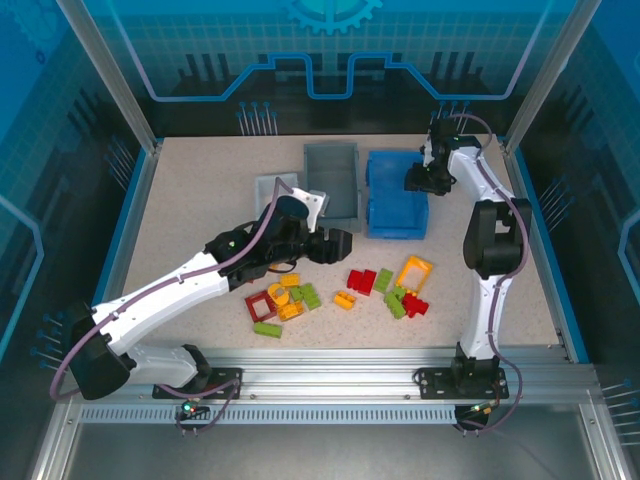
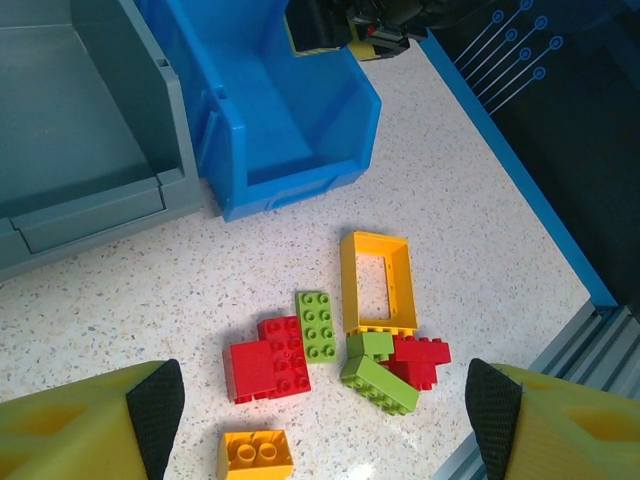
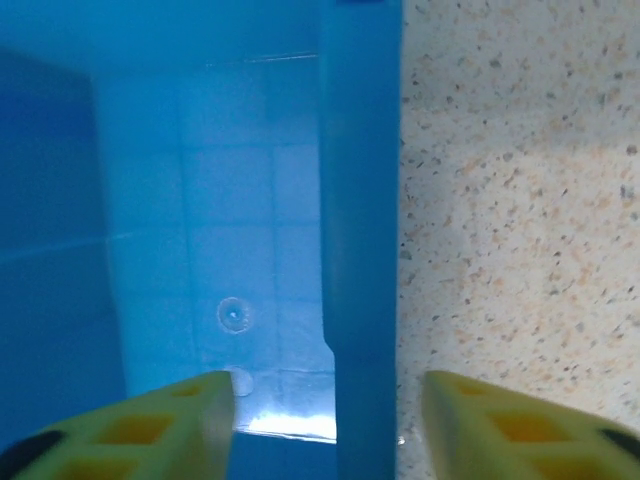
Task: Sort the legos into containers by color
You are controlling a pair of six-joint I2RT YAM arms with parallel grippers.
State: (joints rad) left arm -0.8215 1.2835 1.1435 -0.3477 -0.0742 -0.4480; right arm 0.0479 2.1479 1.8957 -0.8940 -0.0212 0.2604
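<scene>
Red, orange-yellow and lime green legos [image 1: 345, 295] lie scattered on the table in front of the bins. My left gripper [image 1: 335, 245] hovers open above them, nothing between its fingers. In the left wrist view the gripper [image 2: 325, 405] looks down on a yellow open frame [image 2: 378, 283], two red bricks [image 2: 268, 360], a green plate [image 2: 318, 325], a green-and-red cluster [image 2: 395, 370] and an orange brick [image 2: 257, 453]. The blue bin [image 1: 395, 200], grey bin [image 1: 333, 180] and small white bin [image 1: 270, 188] stand in a row behind. My right gripper [image 1: 418, 178] is open, its jaws either side of the blue bin's right wall [image 3: 360, 240].
A blue rim [image 1: 535, 230] borders the table on the right, and a metal rail [image 1: 330, 365] runs along the near edge. The blue bin's floor [image 3: 220, 250] holds no bricks where the right wrist view shows it. Speckled tabletop [image 3: 520, 200] lies right of that bin.
</scene>
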